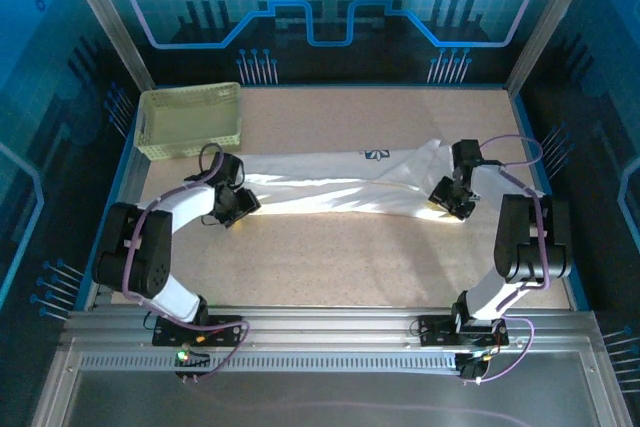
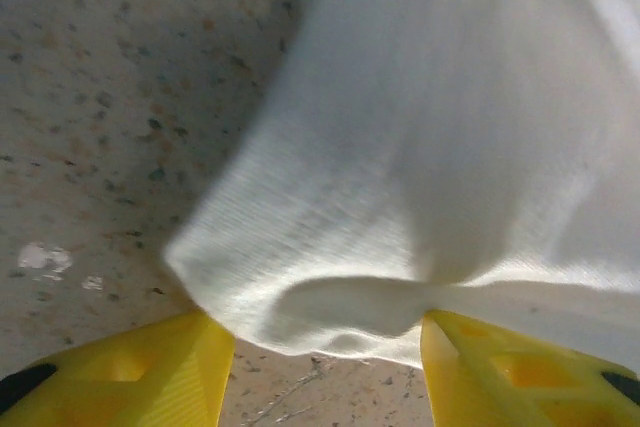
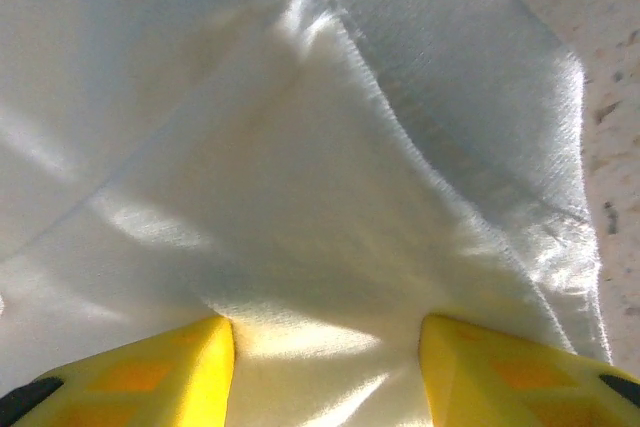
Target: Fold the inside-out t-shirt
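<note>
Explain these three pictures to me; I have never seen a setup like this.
These are two robot arms bolted to the near edge of a table, each ending in a two-finger gripper. The wide picture looks down from above and behind them. The other two pictures come from small cameras on the wrists. The yellow shapes at the bottom of those are each arm's own fingers.

On the table lie a white t-shirt, drawn out into a long band, and a pale lattice basket at the far left. The left gripper is at one end of the shirt and the right gripper is at the other. In both wrist views cloth sits between the parted fingers, but it is not yet pinched.
</note>
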